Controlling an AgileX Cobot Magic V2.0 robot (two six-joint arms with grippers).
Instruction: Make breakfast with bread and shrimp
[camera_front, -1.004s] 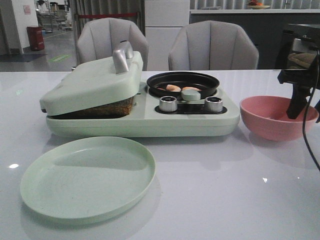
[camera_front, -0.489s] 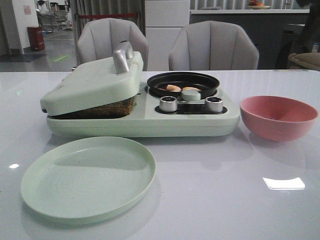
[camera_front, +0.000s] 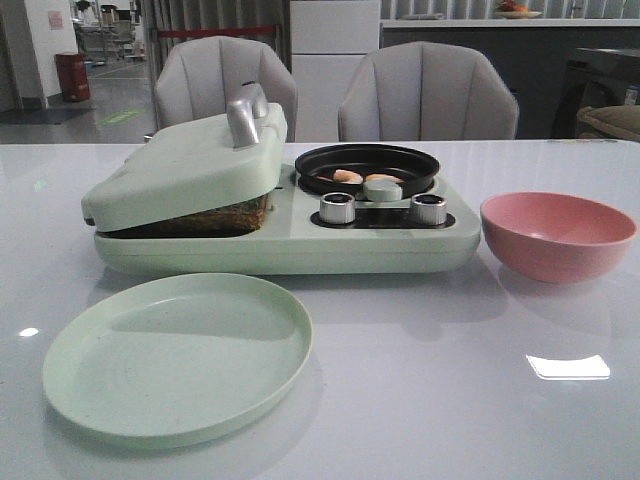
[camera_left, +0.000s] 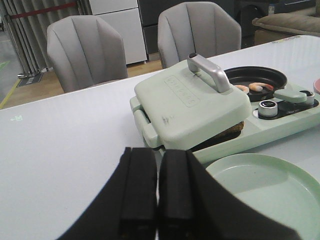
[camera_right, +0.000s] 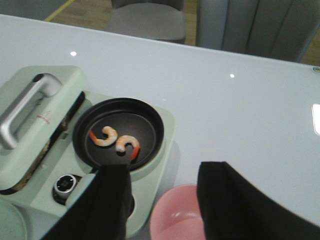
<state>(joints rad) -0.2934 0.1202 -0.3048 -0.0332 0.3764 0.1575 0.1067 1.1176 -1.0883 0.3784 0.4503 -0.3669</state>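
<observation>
Bread (camera_front: 228, 216) shows as a brown edge under the tilted lid (camera_front: 180, 165) of the pale green breakfast maker (camera_front: 290, 248); it also peeks out in the left wrist view as bread (camera_left: 229, 132). Two orange-pink shrimp (camera_front: 348, 176) lie in the maker's black round pan (camera_front: 366, 160), seen from above as shrimp (camera_right: 106, 136) in the right wrist view. My left gripper (camera_left: 158, 154) is shut on nothing, low over the table before the maker. My right gripper (camera_right: 165, 170) is open and empty, high above the pan's edge and a pink bowl (camera_right: 175, 210). Neither gripper appears in the front view.
An empty green plate (camera_front: 178, 355) lies on the white table in front of the maker. The pink bowl (camera_front: 557, 235) stands to the maker's right. Two metal knobs (camera_front: 337, 208) sit below the pan. Two grey chairs (camera_front: 425, 90) stand behind the table.
One second ago my right gripper hung at the right edge of the front view over the pink bowl; it has since left that view. A bright reflection now shows on the table.
</observation>
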